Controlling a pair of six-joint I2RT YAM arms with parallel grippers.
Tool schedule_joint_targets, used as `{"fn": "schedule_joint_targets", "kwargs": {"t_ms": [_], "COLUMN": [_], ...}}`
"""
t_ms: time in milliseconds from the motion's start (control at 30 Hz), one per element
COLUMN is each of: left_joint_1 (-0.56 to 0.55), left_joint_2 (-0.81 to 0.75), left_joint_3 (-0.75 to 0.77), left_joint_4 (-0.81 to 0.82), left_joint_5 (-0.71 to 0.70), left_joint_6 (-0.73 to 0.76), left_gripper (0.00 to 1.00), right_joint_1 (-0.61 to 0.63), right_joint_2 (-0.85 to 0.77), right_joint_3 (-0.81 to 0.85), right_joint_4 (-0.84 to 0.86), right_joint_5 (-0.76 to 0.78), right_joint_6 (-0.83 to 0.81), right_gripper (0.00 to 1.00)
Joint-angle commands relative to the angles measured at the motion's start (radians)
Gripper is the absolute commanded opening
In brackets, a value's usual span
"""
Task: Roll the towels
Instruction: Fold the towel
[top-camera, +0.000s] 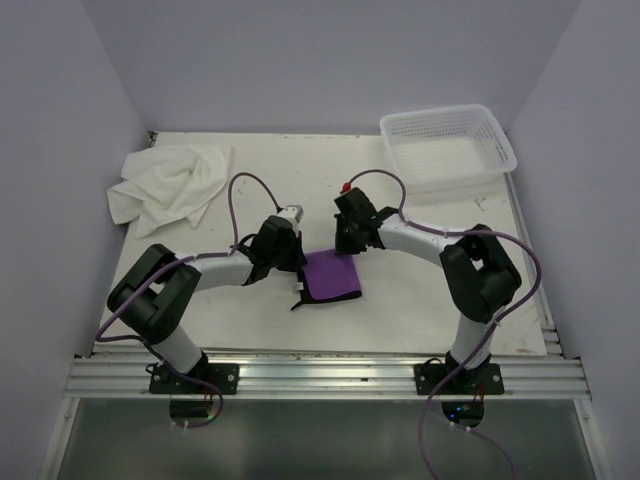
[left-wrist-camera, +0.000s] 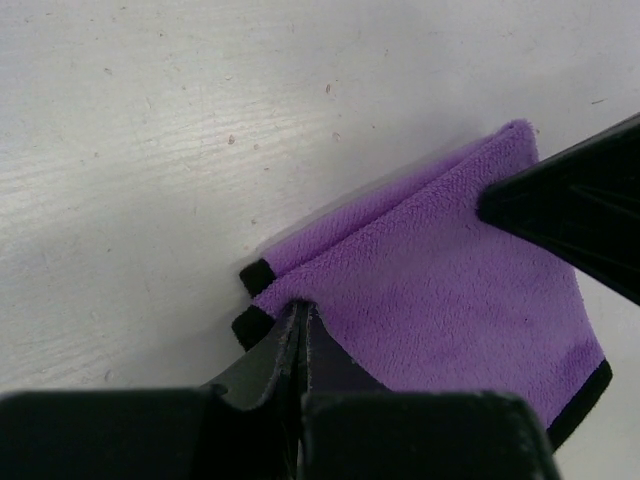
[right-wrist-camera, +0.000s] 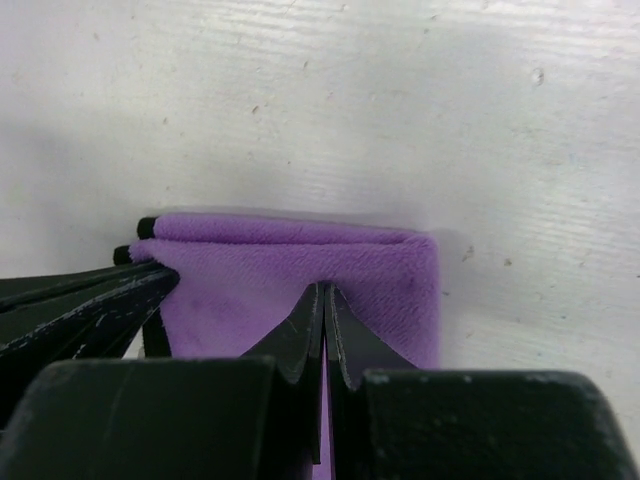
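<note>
Now left gripper (left-wrist-camera: 300, 310), right gripper (right-wrist-camera: 325, 292), both nipped shut on one purple towel (top-camera: 333, 276), one white towel (top-camera: 165, 185) far-left of it, one basket (top-camera: 497, 140) far-right

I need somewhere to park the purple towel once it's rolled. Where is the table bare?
Bare table runs along the far edge between the white towel and the basket, and near-right between the purple towel and the right arm. The centre is crowded: left gripper and right gripper meet at that towel.
</note>
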Motion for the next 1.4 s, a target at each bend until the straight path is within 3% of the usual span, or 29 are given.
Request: {"fn": "schedule_joint_targets", "kwargs": {"t_ms": [0, 833, 1100, 1367], "left_joint_1": [0.003, 0.002, 0.002, 0.002], "left_joint_2": [0.017, 0.009, 0.005, -0.02], "left_joint_3": [0.008, 0.006, 0.011, -0.021], "left_joint_4": [0.013, 0.003, 0.001, 0.016], "left_joint_5": [-0.031, -0.03, -0.027, -0.024], "left_joint_6": [0.017, 0.023, 0.024, 0.006], "left_gripper": [0.0, 0.0, 0.0, 0.0], "right_joint_1": [-0.025, -0.08, -0.086, -0.091], "right_joint_2": [-0.02, 0.086, 0.043, -0.084], "right_joint_3": [0.028, -0.019, 0.031, 0.065], "right_joint_4": [0.003, 0.04, -0.017, -0.083], "right_joint_5": [0.001, -0.013, -0.007, -0.01], "right_joint_6": [-0.024, -0.039, -0.07, -0.087], "right_gripper": [0.0, 0.0, 0.01, 0.26]}}
